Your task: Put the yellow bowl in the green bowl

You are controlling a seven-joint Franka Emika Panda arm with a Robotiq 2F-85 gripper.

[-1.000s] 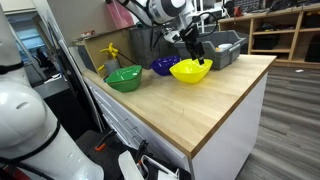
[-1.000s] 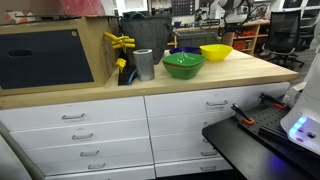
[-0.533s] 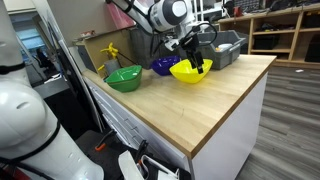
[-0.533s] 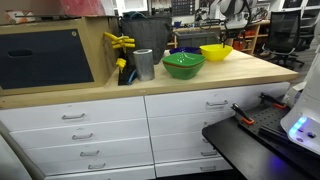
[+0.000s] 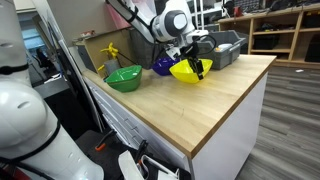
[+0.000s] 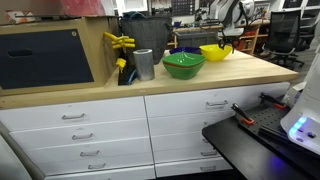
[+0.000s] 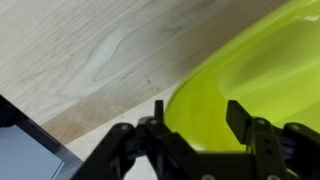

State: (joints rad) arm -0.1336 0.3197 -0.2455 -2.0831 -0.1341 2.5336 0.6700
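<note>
Yellow round plastic bowl (image 5: 186,74): rests on the wooden desk (image 5: 215,110), apart from the green round plastic bowl (image 5: 124,78).
Tool (image 7: 197,112): spread astride the yellow rim, which we judge is to pinch its wall.
Next: close, then lift past the small blue-purple bowl (image 5: 162,66) between them.

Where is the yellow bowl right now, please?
In an exterior view, the yellow bowl sits on the wooden counter right beside the blue-purple bowl, with the green bowl further along; the gripper is at its rim.

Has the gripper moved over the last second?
Yes. The gripper has dropped toward the wooden countertop, from above the yellow bowl down to its rim.
</note>
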